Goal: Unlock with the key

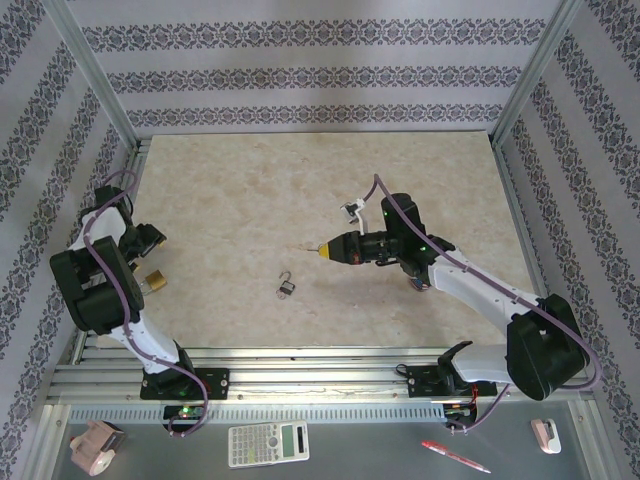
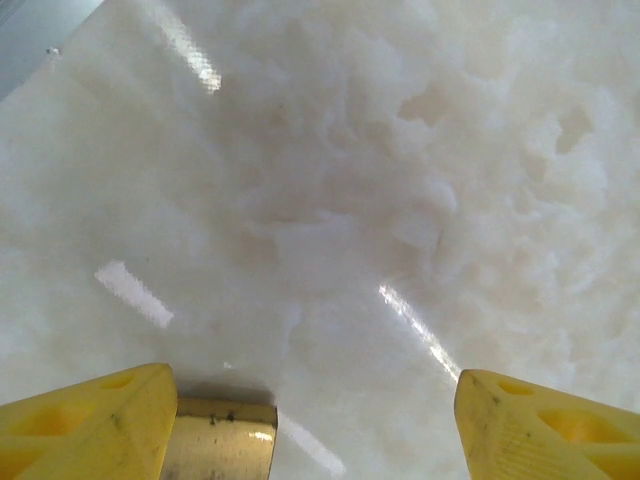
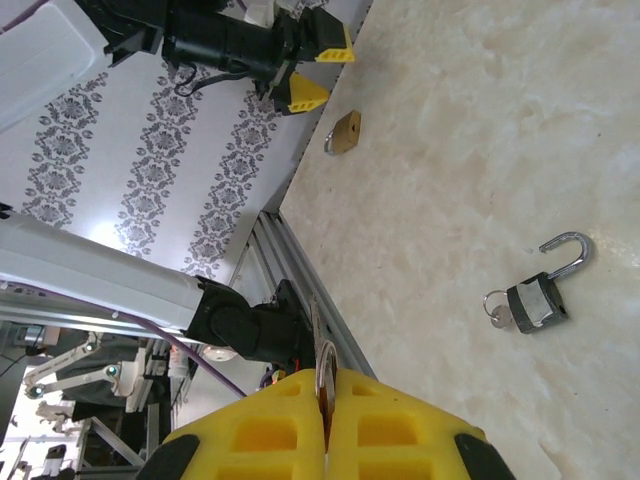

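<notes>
Item, foreground: right gripper (image 3: 325, 385), yellow fingers pressed together on a thin metal piece (image 3: 321, 350) that stands up from between the tips; probably a key or key ring, but too little shows to say which. Item, mid-table: grey padlock (image 3: 535, 302), lying flat on the marbled table (image 1: 230, 200), shackle swung open, a key (image 3: 497, 316) seated in its base with a small ring attached; it lies apart from both grippers. Item, far left edge: brass padlock (image 3: 346, 131), lying on the table just beside the left gripper (image 2: 312, 390); whether its shackle is locked cannot be told. Left gripper: jaws spread wide and gripping nothing; in the left wrist view the brass body sits against the inner face of one finger, with clear table across to the other. Progress, as judged: the grey lock looks unlocked, so that part seems done. If the brass lock also counts, it remains to be opened, perhaps with the piece the right gripper carries.
</notes>
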